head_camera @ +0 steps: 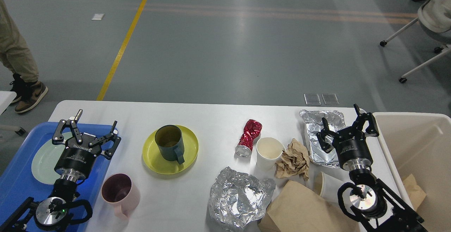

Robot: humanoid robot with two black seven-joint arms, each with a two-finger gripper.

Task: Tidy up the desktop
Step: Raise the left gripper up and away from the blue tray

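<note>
desktop (211, 116): white, beneath both grippers; left gripper (84, 128) fingers spread, empty, over blue tray (17, 186); right gripper (347, 124) spread, empty, over foil tray (319, 154).

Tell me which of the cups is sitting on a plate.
The dark green mug: it stands on the yellow plate. The pink mug and the white paper cup stand directly on the desktop.

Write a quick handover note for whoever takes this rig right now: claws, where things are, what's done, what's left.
Left claw: open, empty, over the blue tray, which holds a pale green plate.
Right claw: open, empty, over the foil tray, beside the beige bin.
Still on the desktop: green mug on yellow plate, pink mug, crushed red can, paper cup, crumpled foil, brown paper.
</note>
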